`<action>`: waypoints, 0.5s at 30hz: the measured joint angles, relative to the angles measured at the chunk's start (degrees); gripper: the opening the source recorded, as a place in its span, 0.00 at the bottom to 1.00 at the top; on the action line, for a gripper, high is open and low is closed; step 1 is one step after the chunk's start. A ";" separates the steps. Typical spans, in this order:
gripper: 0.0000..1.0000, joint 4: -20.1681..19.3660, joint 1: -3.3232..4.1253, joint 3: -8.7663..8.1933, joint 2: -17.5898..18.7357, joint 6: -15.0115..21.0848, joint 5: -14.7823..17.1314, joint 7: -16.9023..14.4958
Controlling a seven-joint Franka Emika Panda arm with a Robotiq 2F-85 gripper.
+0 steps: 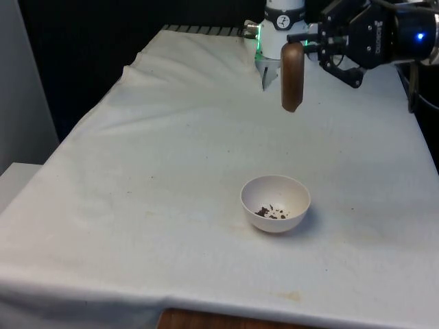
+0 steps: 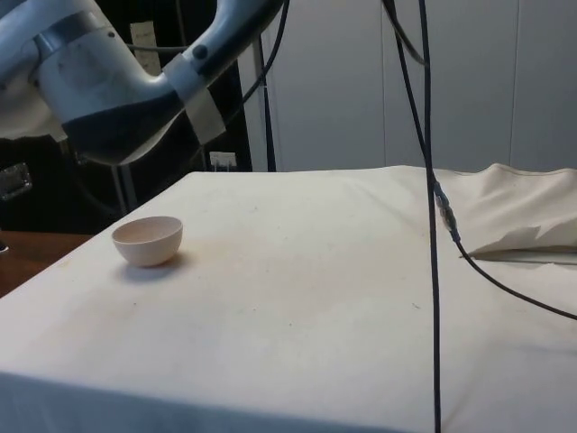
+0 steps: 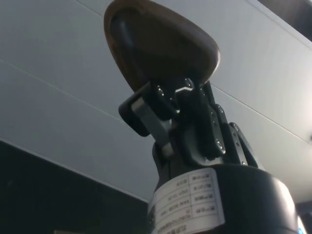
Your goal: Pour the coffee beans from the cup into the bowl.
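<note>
Judging by the dark beans (image 1: 272,212) lying in the bottom of the white bowl (image 1: 276,203), we took the pour to be largely done. The bowl stood on the white cloth (image 1: 137,205) toward the table's near edge, roughly midway between its two sides. The gripper (image 1: 306,42) was clamped on the brown cup (image 1: 292,77), its fingers (image 3: 148,118) pinching the cup's rim, as the wrist view made plain. The cup hung in the air well above the table, over its near part, tipped onto its side, and well apart from the bowl. We could not see into the cup, so we could not tell whether any beans remained inside. What seemed left, in our judgement, was to right the cup and set it down somewhere on the cloth, clear of the bowl.
</note>
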 measured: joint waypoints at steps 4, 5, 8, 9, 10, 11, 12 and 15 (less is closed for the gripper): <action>0.00 0.00 -0.06 0.00 -0.57 0.00 0.29 0.11; 0.00 0.00 -0.11 0.06 -0.86 0.00 0.57 0.17; 0.00 0.00 -0.17 0.06 -1.03 0.00 0.80 0.23; 0.00 0.00 -0.17 0.11 -1.32 0.00 1.49 0.52; 0.00 0.00 -0.17 0.11 -1.43 0.00 1.83 0.69; 0.00 0.00 -0.17 0.11 -1.55 0.00 2.18 0.86; 0.00 0.00 -0.23 0.17 -1.60 0.00 2.52 1.03; 0.00 0.00 -0.29 0.40 -1.95 0.00 3.95 1.89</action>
